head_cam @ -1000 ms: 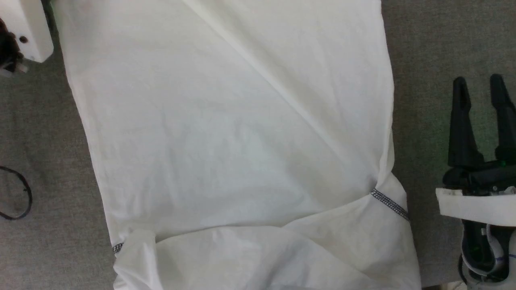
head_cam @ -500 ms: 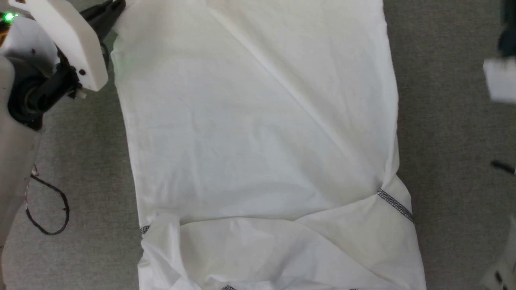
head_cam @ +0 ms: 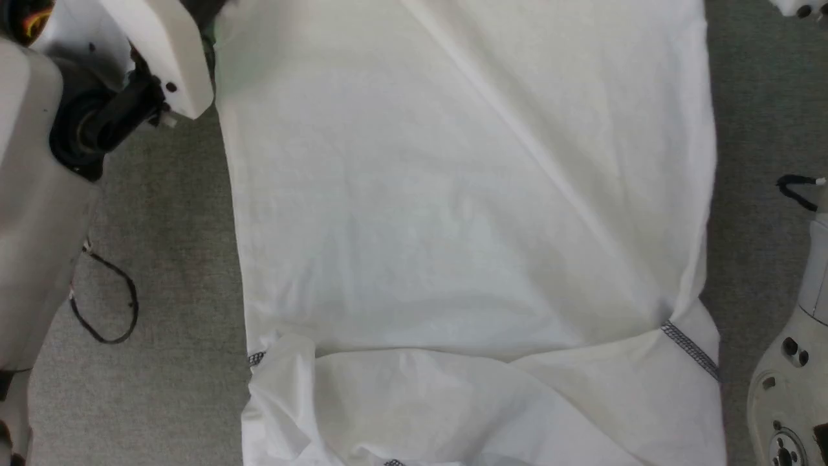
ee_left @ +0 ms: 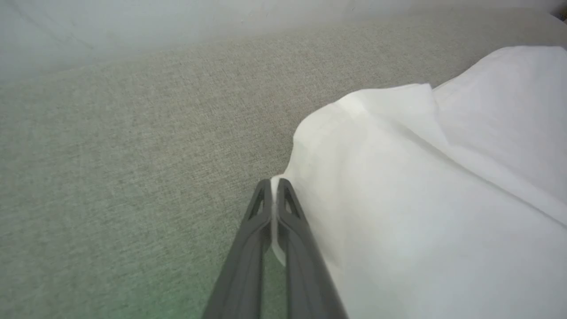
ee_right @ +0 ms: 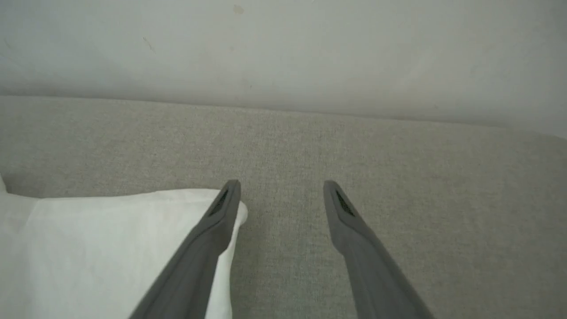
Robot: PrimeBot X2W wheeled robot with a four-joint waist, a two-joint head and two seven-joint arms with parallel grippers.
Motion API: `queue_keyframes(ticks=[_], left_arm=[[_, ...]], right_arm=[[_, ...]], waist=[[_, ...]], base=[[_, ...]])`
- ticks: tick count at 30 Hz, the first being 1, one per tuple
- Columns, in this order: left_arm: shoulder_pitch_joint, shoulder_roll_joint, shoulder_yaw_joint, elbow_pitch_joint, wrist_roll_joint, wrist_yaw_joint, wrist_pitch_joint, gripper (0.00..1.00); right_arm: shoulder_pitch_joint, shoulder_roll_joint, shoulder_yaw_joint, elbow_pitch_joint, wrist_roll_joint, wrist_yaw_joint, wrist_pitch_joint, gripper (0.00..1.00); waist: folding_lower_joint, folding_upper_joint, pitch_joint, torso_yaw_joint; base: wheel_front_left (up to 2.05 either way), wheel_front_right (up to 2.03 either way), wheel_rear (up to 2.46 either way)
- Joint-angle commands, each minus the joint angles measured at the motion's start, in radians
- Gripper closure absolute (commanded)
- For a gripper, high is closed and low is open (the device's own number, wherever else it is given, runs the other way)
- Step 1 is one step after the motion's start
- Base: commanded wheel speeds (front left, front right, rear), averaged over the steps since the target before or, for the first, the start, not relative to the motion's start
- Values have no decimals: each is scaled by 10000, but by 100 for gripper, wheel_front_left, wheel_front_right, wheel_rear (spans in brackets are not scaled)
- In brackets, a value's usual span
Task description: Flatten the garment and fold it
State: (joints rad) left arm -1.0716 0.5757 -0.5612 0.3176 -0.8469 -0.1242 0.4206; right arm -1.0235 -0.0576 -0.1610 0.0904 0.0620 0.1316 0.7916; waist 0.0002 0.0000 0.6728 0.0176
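The left gripper (ee_left: 275, 185) was seen clamped on the edge of the plain white thin-fabric long-sleeved shirt (ee_left: 421, 212), which was spread on the grey woven surface (ee_left: 133, 155). The right gripper (ee_right: 281, 188) was held wide apart above a corner of the shirt.

grey cloth surface (head_cam: 162, 226), w/ white garment (head_cam: 453, 194) atop
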Motion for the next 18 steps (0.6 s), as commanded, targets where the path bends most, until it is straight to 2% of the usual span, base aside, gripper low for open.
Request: queue_keyframes(ticks=[1, 12, 13, 14, 15, 16, 18], left_arm=[[-171, -75, -65, 34, -68, -65, -73, 100], [-690, -232, -606, 311, -297, -65, -328, 100], [-728, -245, -652, 343, -324, -65, -354, 100], [-764, -257, -700, 375, -349, -65, -383, 100], [-801, -266, -748, 404, -373, -65, -415, 100], [-842, -276, -796, 429, -397, -65, -450, 100], [-920, -288, -892, 492, -450, -65, -527, 100]], right_arm=[[-93, 40, -52, 89, -72, -9, 174, 0], [289, 72, 182, 445, 518, -9, 1514, 0], [314, 72, 146, 448, 524, -9, 1571, 4], [339, 72, 131, 455, 501, -9, 1620, 44], [349, 72, 99, 449, 471, -9, 1624, 64], [340, 72, 20, 435, 425, -9, 1581, 96], [294, 72, -79, 423, 353, -9, 1449, 100]], waist=[[-2, 0, 283, 275], [-2, 0, 733, 680], [-2, 0, 771, 709], [-2, 0, 805, 736], [-2, 0, 841, 759], [-2, 0, 878, 786], [-2, 0, 925, 831]], base=[[0, 0, 0], [0, 0, 0], [0, 0, 0], [0, 0, 0], [0, 0, 0], [0, 0, 0], [0, 0, 0]])
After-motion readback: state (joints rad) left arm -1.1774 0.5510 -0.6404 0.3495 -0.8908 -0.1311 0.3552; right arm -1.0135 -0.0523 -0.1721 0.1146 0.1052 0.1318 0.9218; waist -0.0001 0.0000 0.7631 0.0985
